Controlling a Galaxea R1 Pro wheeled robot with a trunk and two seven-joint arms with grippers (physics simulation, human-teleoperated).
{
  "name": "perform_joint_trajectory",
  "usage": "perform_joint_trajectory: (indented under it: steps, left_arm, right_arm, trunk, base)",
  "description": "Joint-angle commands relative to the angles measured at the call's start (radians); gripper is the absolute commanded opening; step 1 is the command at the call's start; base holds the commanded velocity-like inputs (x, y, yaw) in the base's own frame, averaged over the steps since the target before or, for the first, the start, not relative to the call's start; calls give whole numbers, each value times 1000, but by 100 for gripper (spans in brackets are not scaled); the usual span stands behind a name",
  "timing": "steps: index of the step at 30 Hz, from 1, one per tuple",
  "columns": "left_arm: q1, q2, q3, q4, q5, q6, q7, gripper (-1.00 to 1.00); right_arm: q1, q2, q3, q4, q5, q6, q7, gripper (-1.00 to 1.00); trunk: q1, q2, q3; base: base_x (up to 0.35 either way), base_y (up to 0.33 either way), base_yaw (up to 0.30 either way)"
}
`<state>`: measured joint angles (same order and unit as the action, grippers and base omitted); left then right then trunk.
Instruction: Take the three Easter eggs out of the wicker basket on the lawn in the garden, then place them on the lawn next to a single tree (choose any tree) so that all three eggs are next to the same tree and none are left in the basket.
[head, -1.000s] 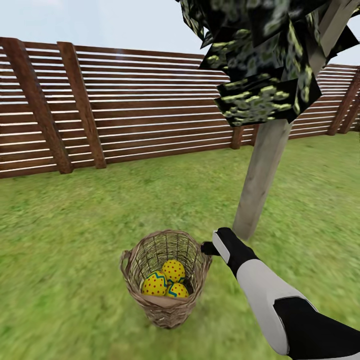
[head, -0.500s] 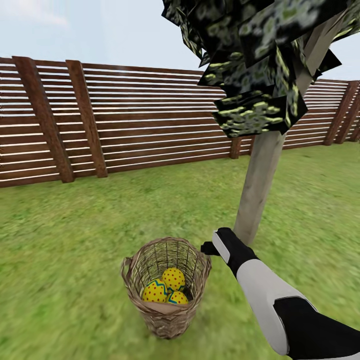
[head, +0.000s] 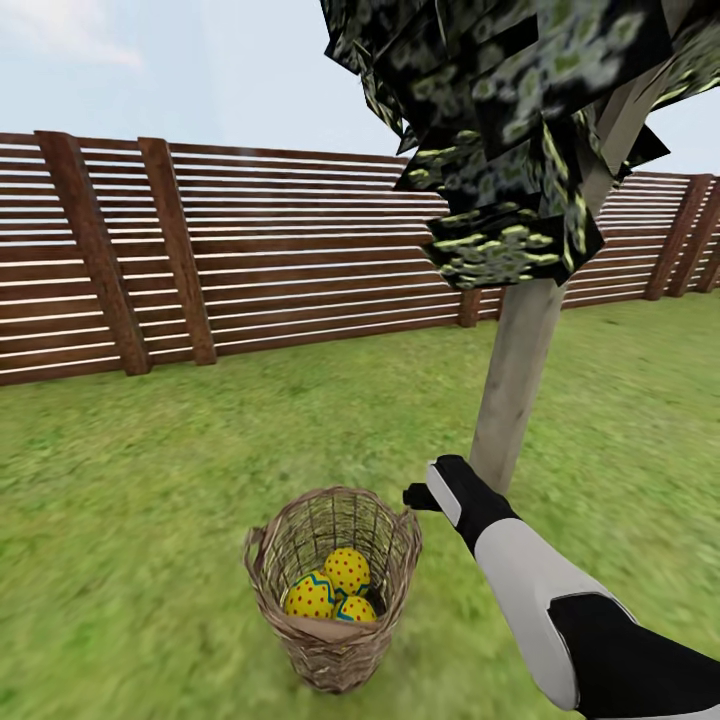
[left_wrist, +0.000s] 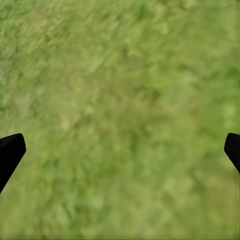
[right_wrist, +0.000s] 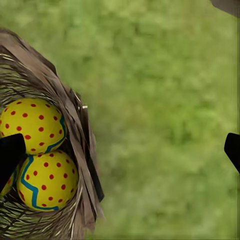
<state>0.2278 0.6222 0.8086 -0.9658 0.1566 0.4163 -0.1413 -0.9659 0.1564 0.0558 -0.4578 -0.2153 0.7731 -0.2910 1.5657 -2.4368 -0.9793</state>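
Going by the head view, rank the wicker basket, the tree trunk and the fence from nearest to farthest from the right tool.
1. Wicker basket: its rim lies just left of the right tool.
2. Tree trunk: just beyond, slightly right.
3. Fence: far back across the lawn.

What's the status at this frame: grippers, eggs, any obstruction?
Right gripper open, empty, just beside wicker basket rim. Left gripper open over lawn. Three Easter eggs in basket. Tree trunk close behind; nothing blocking.
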Motion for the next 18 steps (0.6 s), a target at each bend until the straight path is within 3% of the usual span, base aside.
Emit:
perform_joint_trajectory:
  steps: [1, 7, 18]
  left_arm:
    - [1, 0, 1, -1, 9, 7, -1, 100]
    - [1, 1, 1, -1, 9, 10, -1, 100]
    - [1, 1, 1, -1, 9, 13, 0, 100]
  right_arm:
    - [0, -1, 6, -1, -11, 3, -8, 100]
    - [0, -1, 7, -1, -12, 3, -8, 100]
    - [0, -2, 7, -1, -12, 3, -8, 100]
  trunk:
    - [-4, 7, 2]
    - [-27, 49, 25]
    - [-69, 126, 72]
  base:
    - [0, 0, 0]
    - [0, 0, -100]
    - [0, 0, -195]
